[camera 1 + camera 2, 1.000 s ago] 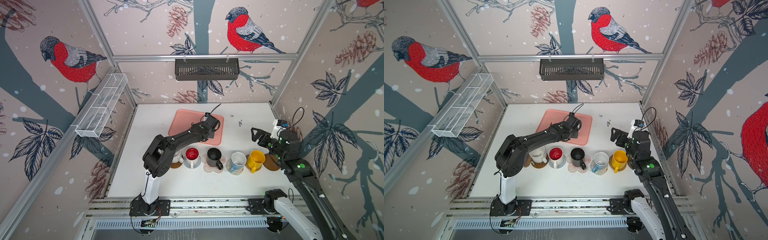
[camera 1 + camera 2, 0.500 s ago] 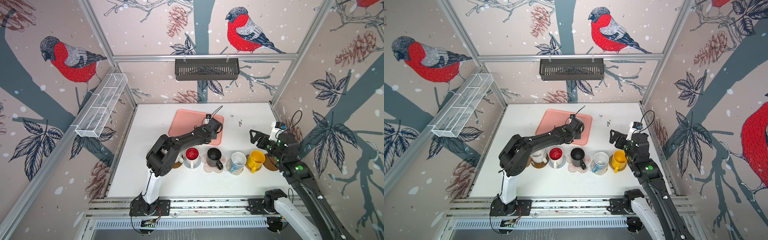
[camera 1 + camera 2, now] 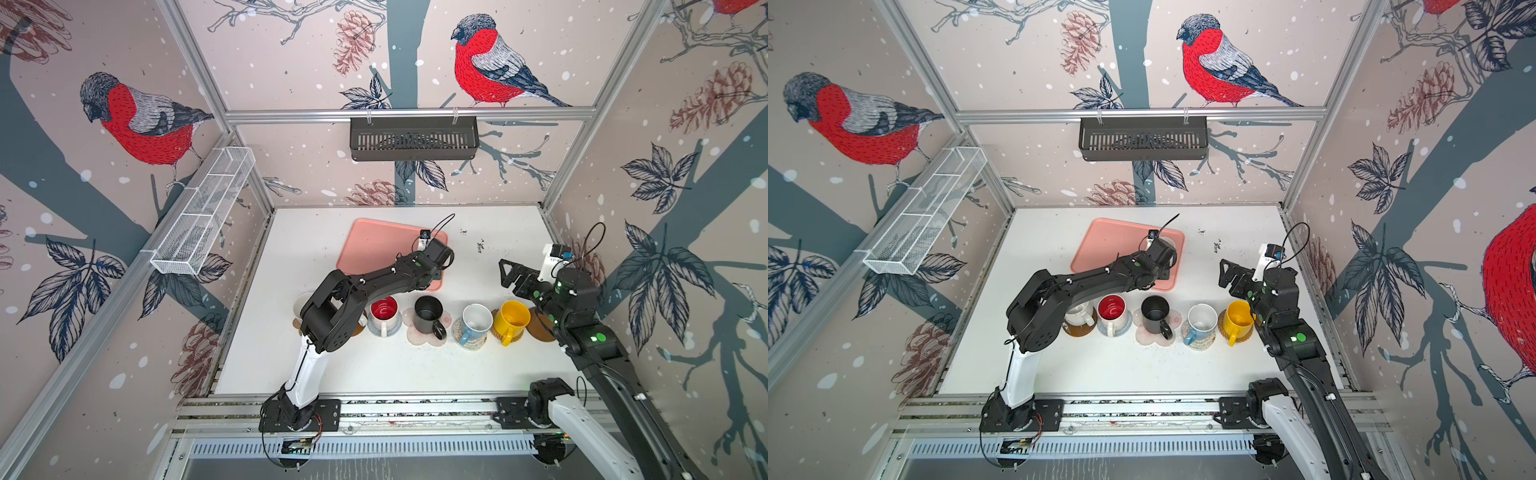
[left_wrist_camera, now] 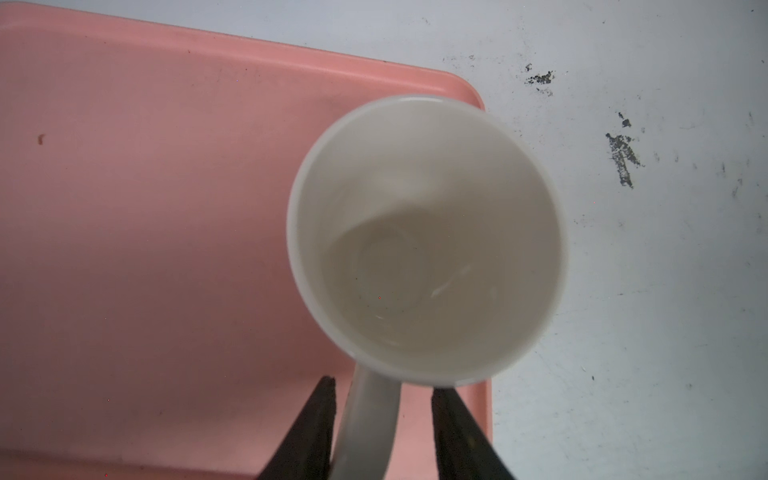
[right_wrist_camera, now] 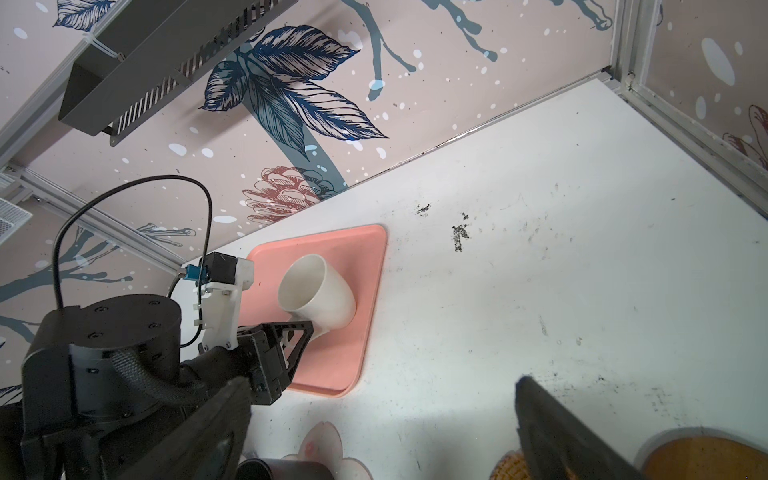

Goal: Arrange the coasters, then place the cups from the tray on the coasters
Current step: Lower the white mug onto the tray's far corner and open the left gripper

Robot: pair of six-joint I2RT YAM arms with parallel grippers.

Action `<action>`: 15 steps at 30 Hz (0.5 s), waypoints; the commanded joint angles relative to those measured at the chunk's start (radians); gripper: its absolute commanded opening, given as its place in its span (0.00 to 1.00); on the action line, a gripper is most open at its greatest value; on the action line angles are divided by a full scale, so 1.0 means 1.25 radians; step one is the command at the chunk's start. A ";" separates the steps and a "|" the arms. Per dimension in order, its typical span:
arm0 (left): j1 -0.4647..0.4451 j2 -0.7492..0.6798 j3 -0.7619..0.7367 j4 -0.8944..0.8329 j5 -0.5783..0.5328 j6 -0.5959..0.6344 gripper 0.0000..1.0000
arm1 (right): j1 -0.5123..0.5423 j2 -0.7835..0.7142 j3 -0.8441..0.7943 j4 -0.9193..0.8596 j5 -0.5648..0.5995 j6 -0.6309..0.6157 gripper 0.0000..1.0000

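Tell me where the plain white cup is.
Left wrist view: the cup sits on a corner of the pink tray, the left gripper straddling its handle.

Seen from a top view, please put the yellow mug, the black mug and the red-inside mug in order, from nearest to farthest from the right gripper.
1. Yellow mug: rightmost mug in the row, just in front of the right gripper.
2. Black mug: middle of the row, on the flower coaster.
3. Red-inside mug: left part of the row.
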 commanded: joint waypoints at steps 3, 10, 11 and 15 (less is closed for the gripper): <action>-0.001 -0.009 0.004 0.021 -0.001 -0.005 0.56 | 0.002 -0.002 -0.001 0.024 0.000 0.000 0.98; -0.001 -0.060 -0.012 0.028 -0.004 0.005 0.84 | 0.002 0.036 0.019 -0.004 0.018 0.029 0.95; 0.000 -0.069 -0.016 0.028 -0.008 0.005 0.86 | 0.002 0.038 0.019 -0.004 0.020 0.034 0.95; 0.000 -0.116 -0.034 0.013 -0.034 0.006 0.90 | 0.026 0.048 0.021 -0.003 0.052 0.061 0.94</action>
